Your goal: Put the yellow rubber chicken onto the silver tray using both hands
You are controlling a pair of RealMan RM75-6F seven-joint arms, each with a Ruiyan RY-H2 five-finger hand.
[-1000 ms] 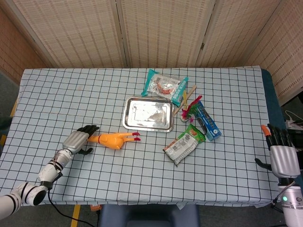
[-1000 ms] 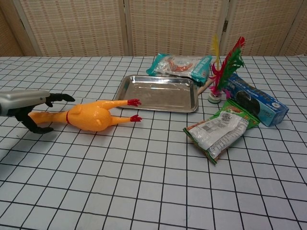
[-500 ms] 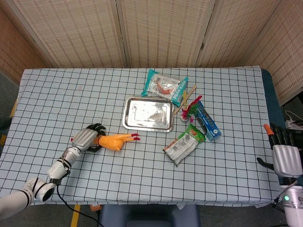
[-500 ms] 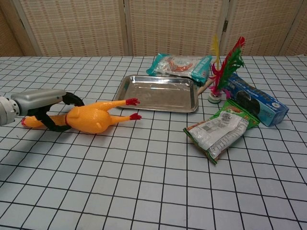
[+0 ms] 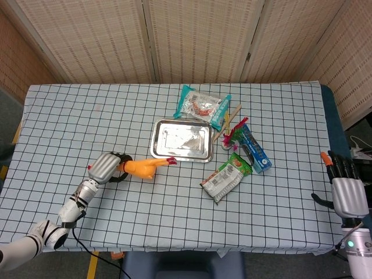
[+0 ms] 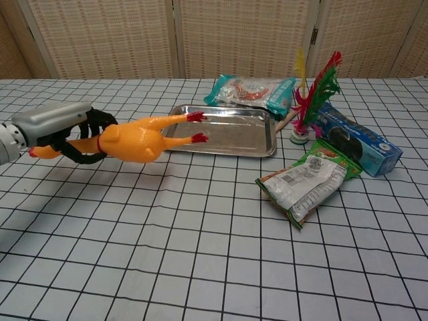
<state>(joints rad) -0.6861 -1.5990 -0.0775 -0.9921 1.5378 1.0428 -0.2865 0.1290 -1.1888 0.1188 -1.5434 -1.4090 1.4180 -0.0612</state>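
The chicken [image 6: 127, 141] is gripped at the neck by the left hand [image 6: 57, 127] and held off the tabletop, feet toward the tray [image 6: 257, 148], likely for carrying over. The right hand [image 5: 347, 187] is kept well apart at the table edge, fingers spread, holding nothing.

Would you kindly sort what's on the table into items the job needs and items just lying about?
Needed:
yellow rubber chicken
silver tray
left robot hand, gripping the chicken
right robot hand

Lying about:
teal snack bag
green snack bag
blue box
feather shuttlecock
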